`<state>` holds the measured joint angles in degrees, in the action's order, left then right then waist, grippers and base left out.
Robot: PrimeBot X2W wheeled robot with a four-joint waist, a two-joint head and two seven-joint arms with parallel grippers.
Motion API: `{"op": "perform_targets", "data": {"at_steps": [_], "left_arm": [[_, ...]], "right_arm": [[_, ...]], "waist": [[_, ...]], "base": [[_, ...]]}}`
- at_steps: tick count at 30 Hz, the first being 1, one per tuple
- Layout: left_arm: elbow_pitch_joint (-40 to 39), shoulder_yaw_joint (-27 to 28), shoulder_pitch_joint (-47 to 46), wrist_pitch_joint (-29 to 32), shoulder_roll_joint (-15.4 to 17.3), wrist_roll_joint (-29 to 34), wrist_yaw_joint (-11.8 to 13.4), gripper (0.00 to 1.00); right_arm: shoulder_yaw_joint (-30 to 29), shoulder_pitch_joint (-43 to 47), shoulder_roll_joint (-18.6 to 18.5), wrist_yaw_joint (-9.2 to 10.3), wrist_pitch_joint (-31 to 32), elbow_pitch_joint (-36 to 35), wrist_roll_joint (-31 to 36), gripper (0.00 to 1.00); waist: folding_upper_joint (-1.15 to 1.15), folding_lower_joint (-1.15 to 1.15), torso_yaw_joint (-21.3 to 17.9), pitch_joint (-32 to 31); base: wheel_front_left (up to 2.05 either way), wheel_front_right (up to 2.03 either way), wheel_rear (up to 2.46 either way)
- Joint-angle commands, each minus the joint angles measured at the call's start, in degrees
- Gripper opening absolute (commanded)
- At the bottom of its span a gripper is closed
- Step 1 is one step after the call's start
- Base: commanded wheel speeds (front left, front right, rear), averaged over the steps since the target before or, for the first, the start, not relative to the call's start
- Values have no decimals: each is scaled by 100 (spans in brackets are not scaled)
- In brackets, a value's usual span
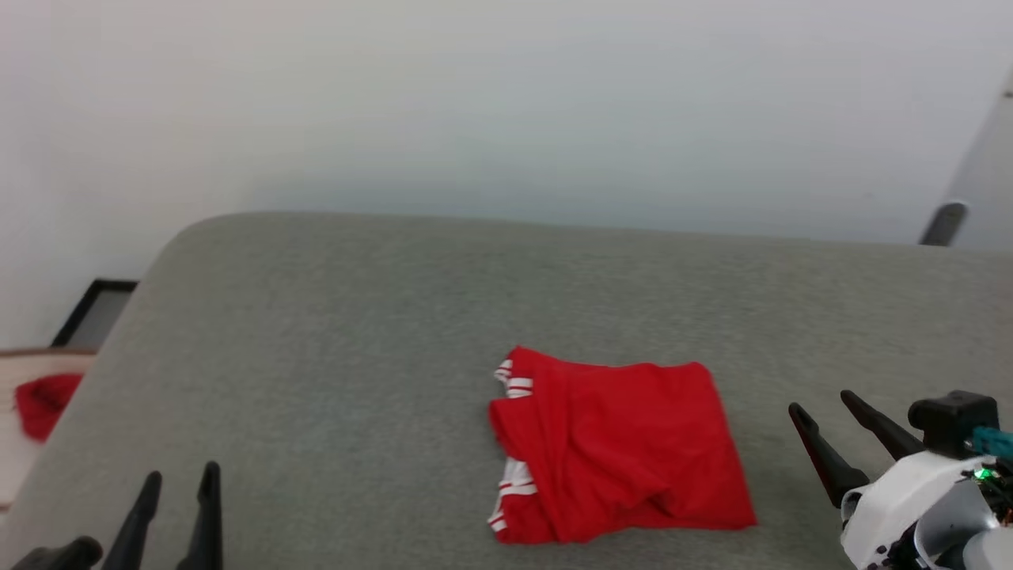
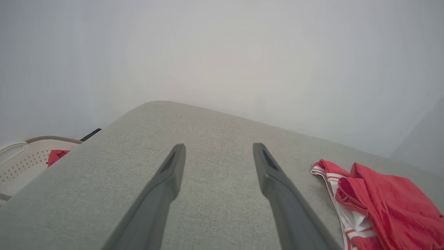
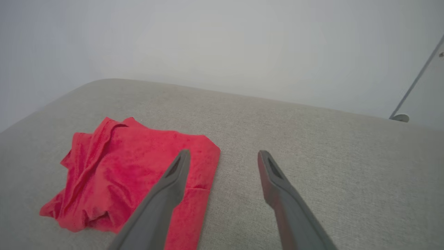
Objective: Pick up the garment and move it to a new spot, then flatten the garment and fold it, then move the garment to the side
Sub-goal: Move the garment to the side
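- Grey fabric-covered surface (image 1: 316,340): fills the lower two thirds of the head view, with a rounded corner at upper left. A pale wall (image 1: 506,103) lies behind it.
- The garment (image 1: 625,451): lies on the grey surface, lower centre-right of the head view. It is folded into a compact, rough rectangle with some creasing. Red-and-white striped trim shows along its left edge. It sits at the lower right of the left wrist view (image 2: 388,205) and the lower left of the right wrist view (image 3: 131,170).
- Right gripper (image 1: 819,401): lower right of the head view, on a white arm. The fingers are spread apart and nothing is grasped. It is near the garment's right edge but apart from it.
- Left gripper (image 1: 182,471): lower left of the head view. The fingers are likewise spread and empty over bare grey fabric, well apart from the garment.
- White perforated basket (image 2: 20,163): at the left edge of the left wrist view, beyond the surface's edge.
- Small red cloth (image 2: 57,156): inside that basket.
- Dark-framed item (image 1: 95,313): at the left edge of the head view, beyond the surface, too indistinct to identify.
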<state>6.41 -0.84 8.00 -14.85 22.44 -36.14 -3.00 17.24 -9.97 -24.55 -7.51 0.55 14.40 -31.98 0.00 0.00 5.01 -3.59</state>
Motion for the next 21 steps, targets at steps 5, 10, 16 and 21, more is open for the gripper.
{"op": "perform_targets", "data": {"at_steps": [5,10,16,21], "left_arm": [[-39,-120,16,49,-69,22,19,100],[-29,-212,-104,35,-143,50,-24,100],[97,-277,-314,-1,-326,55,-88,100],[228,-315,-513,-22,-498,100,-158,100]], "right_arm": [[123,-241,-119,4,693,258,-131,100],[150,-490,-243,4,1422,389,-211,100],[172,-733,-280,4,2260,559,-300,100],[173,-841,-243,4,2835,698,-421,100]], "waist": [[0,0,651,171],[0,0,916,423],[0,0,1121,767],[0,0,1259,995]], "base": [[0,0,0],[0,0,0],[0,0,0],[0,0,0]]}}
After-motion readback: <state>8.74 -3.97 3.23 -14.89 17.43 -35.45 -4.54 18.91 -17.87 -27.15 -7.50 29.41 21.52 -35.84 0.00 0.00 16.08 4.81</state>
